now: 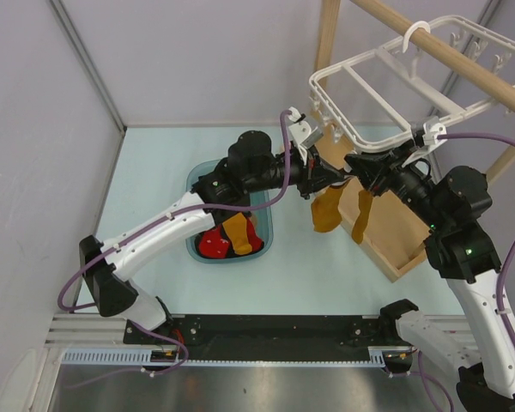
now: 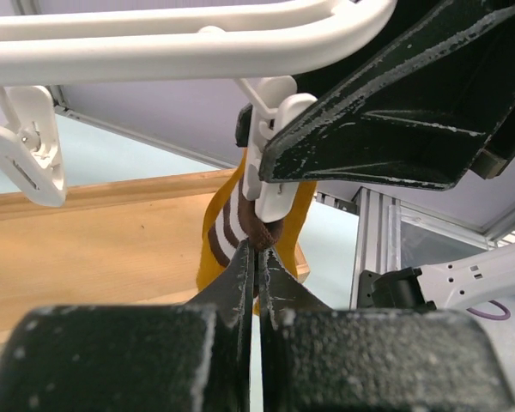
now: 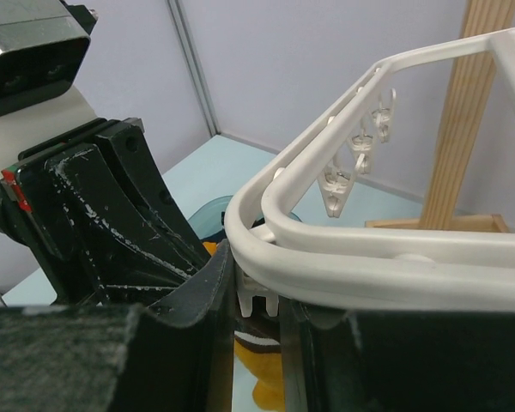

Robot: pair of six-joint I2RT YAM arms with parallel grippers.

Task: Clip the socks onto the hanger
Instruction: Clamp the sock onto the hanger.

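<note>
The white hanger [image 1: 350, 62] hangs from a wooden rod at the upper right. Two mustard socks [image 1: 326, 210] hang below its near edge. My left gripper [image 1: 316, 184] is shut on the dark, white-striped cuff of one sock [image 2: 227, 227]; its jaws [image 2: 259, 245] pinch the cuff right under a white clip [image 2: 270, 184]. My right gripper [image 1: 360, 167] is shut on that clip's upper end [image 3: 259, 296], just below the hanger rim [image 3: 369, 257]. The sock shows yellow below it [image 3: 270, 382]. Another mustard sock [image 1: 238, 232] lies in the basin.
A teal basin [image 1: 197, 184] at centre left holds red socks [image 1: 213, 245]. The wooden rack's base tray [image 1: 386, 232] lies under the hanger, and its rod [image 1: 446, 51] crosses the upper right. Several free clips [image 3: 360, 142] dangle along the frame. Another clip [image 2: 26, 146] hangs at the left.
</note>
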